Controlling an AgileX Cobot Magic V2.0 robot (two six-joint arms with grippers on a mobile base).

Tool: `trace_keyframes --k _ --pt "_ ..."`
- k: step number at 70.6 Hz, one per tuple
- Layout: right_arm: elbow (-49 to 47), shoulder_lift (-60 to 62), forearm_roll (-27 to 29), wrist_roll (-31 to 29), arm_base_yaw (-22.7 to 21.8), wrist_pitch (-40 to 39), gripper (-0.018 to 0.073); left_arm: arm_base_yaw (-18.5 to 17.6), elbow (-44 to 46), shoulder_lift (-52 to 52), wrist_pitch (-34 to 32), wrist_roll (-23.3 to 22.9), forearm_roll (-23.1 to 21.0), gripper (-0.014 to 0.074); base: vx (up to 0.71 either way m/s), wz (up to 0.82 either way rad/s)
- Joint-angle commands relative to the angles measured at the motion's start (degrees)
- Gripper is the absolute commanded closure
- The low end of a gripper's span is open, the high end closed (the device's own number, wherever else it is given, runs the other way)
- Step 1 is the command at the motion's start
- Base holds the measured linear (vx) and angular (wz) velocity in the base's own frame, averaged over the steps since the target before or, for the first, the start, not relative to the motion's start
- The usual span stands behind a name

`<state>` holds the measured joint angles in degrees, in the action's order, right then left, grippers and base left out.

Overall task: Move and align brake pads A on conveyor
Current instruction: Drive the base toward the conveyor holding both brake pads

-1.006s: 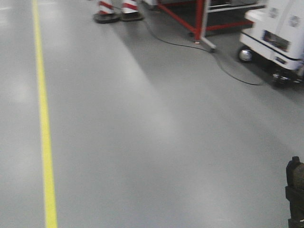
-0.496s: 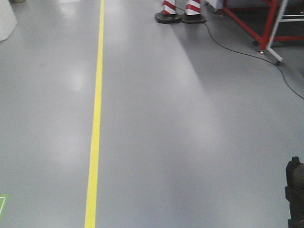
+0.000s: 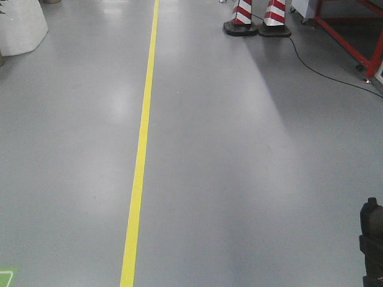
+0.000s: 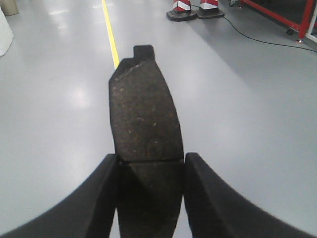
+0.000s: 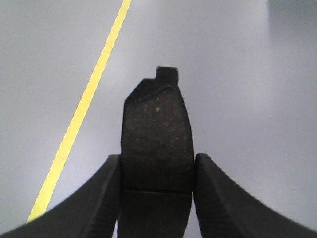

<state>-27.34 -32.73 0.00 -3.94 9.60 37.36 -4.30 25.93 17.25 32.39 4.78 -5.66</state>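
A dark grey-brown brake pad with a thin groove across its middle sticks forward out of my left gripper, whose black jaws are shut on its two long edges. A second brake pad of the same shape is clamped the same way in my right gripper. Both pads hang above the grey floor. The conveyor is out of view. A black part of an arm shows at the lower right edge of the front view.
A yellow floor line runs straight ahead over the shiny grey floor. Two red-and-white cones stand at the far right, beside a red frame and a black cable. A white object stands far left.
The view has swung: the yellow line and cones have shifted rightward in the front view, and the white cart has gone out of view. The black arm part holds its place.
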Motion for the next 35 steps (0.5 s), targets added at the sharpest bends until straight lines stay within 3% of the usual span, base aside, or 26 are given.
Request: trace_keyframes --k 1,35 --pt "-1.8 0.0 0.0 -0.4 0.0 -4.7 0.0468 -0.4 1.8 0.6 -5.7 0.1 -0.6 0.0451 0.47 0.05" --pt "-1.8 0.0 0.0 -0.4 0.0 -4.7 0.0468 -0.4 1.8 0.6 -5.7 0.1 -0.6 0.0451 0.53 0.06"
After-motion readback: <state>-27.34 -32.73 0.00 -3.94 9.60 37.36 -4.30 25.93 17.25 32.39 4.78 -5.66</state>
